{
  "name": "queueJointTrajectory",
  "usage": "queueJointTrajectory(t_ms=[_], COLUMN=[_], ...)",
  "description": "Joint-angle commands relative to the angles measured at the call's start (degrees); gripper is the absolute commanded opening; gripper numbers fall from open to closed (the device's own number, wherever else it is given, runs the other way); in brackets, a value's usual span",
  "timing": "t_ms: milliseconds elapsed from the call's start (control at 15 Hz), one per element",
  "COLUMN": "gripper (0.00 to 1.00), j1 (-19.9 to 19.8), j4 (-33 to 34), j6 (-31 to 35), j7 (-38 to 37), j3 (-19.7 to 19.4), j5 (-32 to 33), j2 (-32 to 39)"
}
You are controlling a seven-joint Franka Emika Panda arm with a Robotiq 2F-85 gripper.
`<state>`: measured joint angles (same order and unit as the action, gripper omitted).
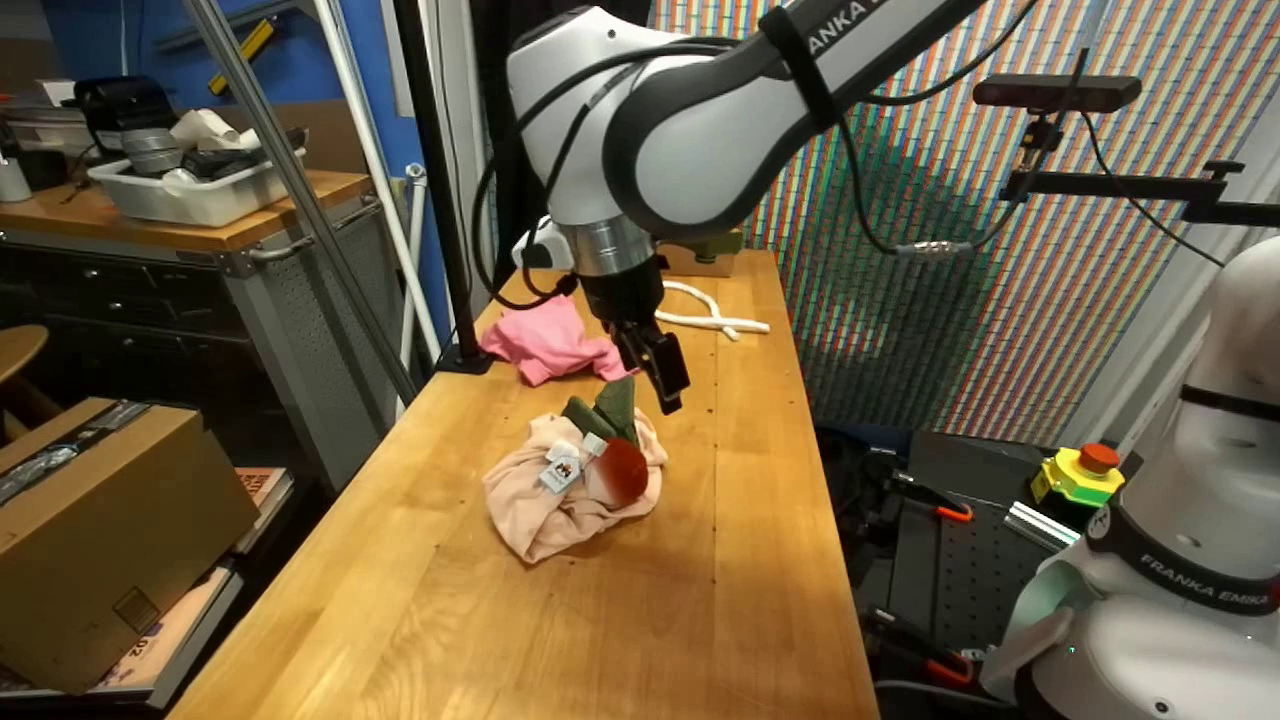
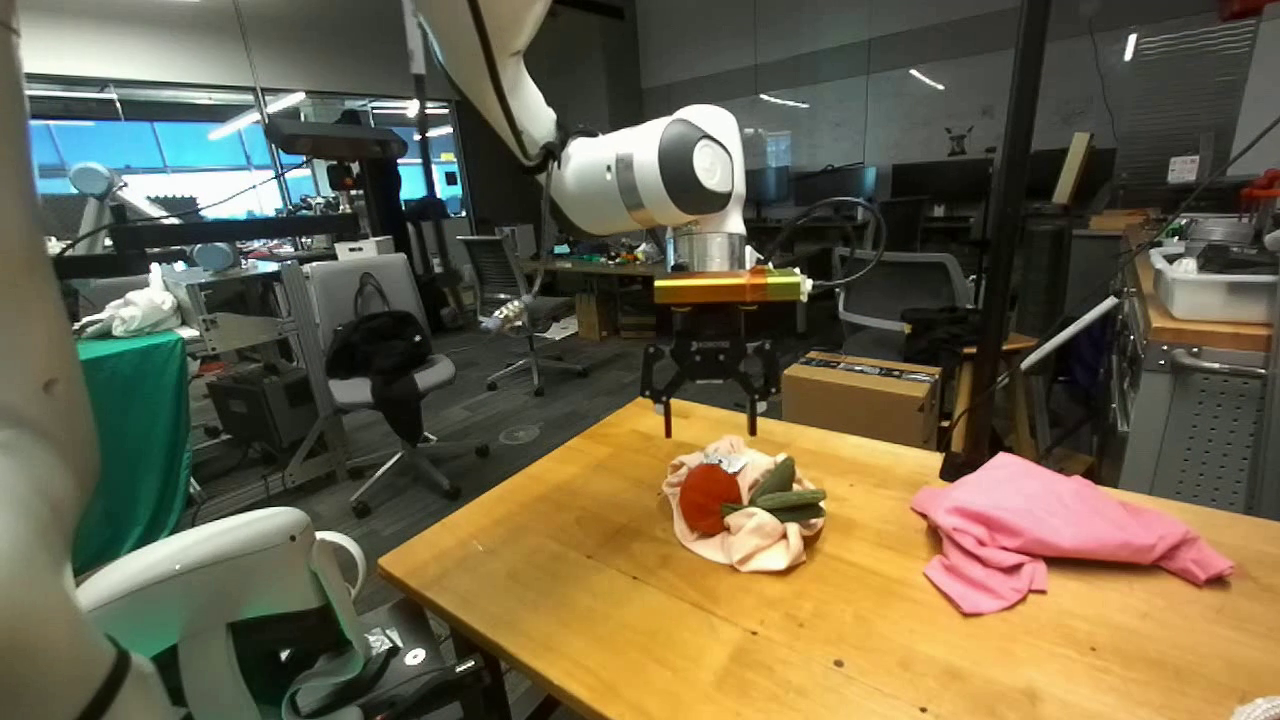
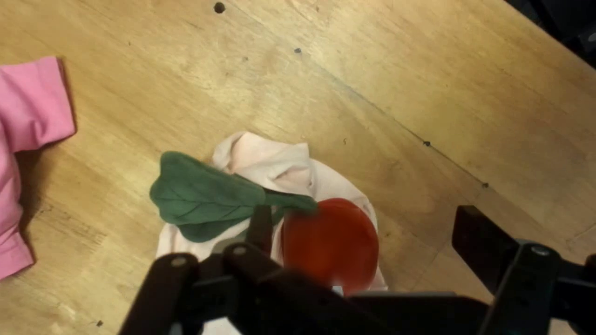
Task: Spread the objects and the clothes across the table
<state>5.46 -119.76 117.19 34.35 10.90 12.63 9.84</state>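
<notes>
Toward the far end of a long, narrow tabletop of light butcher-block wood (image 1: 620,640), in an exterior view, lie a thin white looped cord (image 1: 712,323) and a crumpled bright pink piece of soft fabric (image 1: 545,335), apart as far as can be seen; these two look already spread. Nearer, a pale cream-beige cloth (image 1: 525,500) is bunched in loose folds, with a small soft red toy with green leaves (image 1: 622,472) resting on it and a small white printed tag (image 1: 561,473) by the red body. That stacked pair seems to be what is left, perhaps half the job.

In an exterior view, a black two-fingered gripper (image 2: 710,425) hangs over the pair with its jaws spread wide and nothing between them. Below, the cream cloth cups the toy like a rumpled nest, while the pink fabric lies well apart in broad, smooth folds.

From the wrist view, the red body shows rounded and smooth between the black fingers (image 3: 479,242), not gripped. One flat, veined leaf juts past the cloth over the wood, whose grain is dotted with dark holes (image 3: 219,7). The pink fabric ends in squared, sleeve-like edges.
</notes>
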Motion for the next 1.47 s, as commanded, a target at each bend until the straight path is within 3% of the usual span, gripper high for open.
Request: queueJointTrajectory(t_ms=[0, 267, 600, 867, 1400], gripper=[1.0, 1.0, 1.0, 1.0, 1.0], j1=[-1.2, -0.5, 1.3, 2.7, 2.8], j4=[-14.3, -27.2, -34.3, -35.6, -31.3], j6=[6.7, 10.7, 17.0, 20.3, 23.6], j7=[9.1, 21.7, 28.1, 26.6, 21.8], j3=[-0.7, -3.8, -7.6, -8.5, -6.8], j5=[-2.0, -1.8, -1.7, -1.8, 0.9], j2=[-11.5, -22.6, -29.8, -30.8, -25.0])
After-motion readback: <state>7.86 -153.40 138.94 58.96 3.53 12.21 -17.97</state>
